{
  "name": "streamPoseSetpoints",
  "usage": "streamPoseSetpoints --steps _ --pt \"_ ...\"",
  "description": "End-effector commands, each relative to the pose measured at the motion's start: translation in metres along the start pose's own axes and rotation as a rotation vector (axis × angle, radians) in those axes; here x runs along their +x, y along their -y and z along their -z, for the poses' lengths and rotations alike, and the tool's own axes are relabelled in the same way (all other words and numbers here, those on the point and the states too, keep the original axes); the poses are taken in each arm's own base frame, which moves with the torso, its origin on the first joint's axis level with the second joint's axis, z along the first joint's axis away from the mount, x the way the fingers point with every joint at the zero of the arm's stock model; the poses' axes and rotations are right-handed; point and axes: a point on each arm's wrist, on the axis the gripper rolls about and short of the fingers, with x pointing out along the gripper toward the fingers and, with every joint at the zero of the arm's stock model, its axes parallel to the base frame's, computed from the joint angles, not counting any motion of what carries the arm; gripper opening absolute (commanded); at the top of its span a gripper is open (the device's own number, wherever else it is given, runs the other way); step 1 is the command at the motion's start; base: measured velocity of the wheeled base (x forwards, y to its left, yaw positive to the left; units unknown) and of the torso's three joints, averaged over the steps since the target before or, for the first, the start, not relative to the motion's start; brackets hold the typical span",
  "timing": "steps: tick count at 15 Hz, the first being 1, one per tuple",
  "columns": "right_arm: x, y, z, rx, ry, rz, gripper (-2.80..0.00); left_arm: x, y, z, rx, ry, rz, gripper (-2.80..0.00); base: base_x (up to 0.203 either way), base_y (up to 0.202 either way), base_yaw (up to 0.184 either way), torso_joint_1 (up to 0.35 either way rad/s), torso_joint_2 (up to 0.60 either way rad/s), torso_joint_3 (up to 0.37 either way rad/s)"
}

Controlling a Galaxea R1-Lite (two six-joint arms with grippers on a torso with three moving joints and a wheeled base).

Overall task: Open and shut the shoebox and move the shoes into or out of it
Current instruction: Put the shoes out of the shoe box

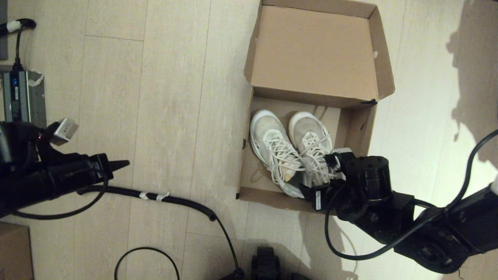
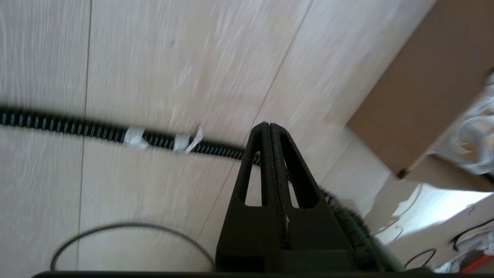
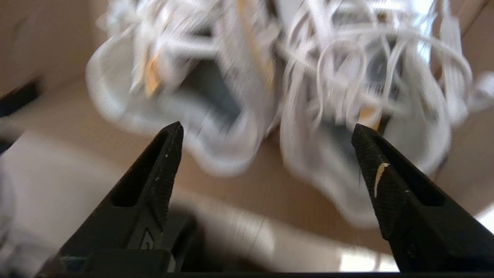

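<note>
The right gripper (image 3: pixel 266 131), jaws spread wide and holding nothing, hangs over the heel end of the shoes (image 1: pixel 291 149), which lie side by side, toes toward the raised lid, inside the open shoebox (image 1: pixel 352 126) on the wooden floor (image 1: pixel 171 97). In the right wrist view the two heel openings sit just beyond the fingertips (image 3: pixel 170 139), with loose white laces (image 3: pixel 347 65) tangled across the tongues.

The likeliest trouble from here is the lacing: a fingertip could catch a loop and drag one shoe by its lace rather than lift it by the collar. With the jaws this far apart, they could also close across both heels at once, or on one rim only, leaving the shoe to tip and spill. The shoebox's near wall (image 1: pixel 272 196) lies right under the wrist; a low approach could push the light cardboard along the floor.

The left gripper (image 2: pixel 270 129), jaws pressed together and empty, is moving well to the left, above a corrugated black cable (image 1: pixel 175 200) that snakes across the floor. A grey power unit (image 1: pixel 23 97) sits at the far left, and a smaller carton's corner (image 1: pixel 13 249) shows at the lower left. Nothing but the shoebox wall stands between the right gripper and the shoes.
</note>
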Motion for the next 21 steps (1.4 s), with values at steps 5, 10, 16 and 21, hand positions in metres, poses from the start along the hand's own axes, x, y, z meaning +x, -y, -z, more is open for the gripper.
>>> streamPoseSetpoints --steps 5,10,16,21 --pt "0.030 -0.006 0.031 -0.033 -0.025 0.082 0.00 -0.010 0.058 -0.010 0.020 0.072 0.196 -2.80 0.000 0.000 0.000 0.000 0.00 0.000" --pt "0.053 -0.012 0.045 -0.008 0.041 0.125 0.00 -0.017 0.059 -0.004 0.016 0.065 0.195 -2.80 0.000 0.000 0.000 0.000 0.00 0.000" --pt "0.068 -0.015 0.050 0.026 0.122 0.164 -2.80 -0.020 0.057 -0.004 0.015 0.075 0.185 -2.80 0.000 0.000 0.000 0.000 0.00 0.000" --pt "0.064 -0.015 0.044 0.026 0.137 0.168 -2.80 -0.026 0.059 -0.008 0.021 0.093 0.188 -2.80 0.000 0.000 0.000 0.000 0.00 0.000"
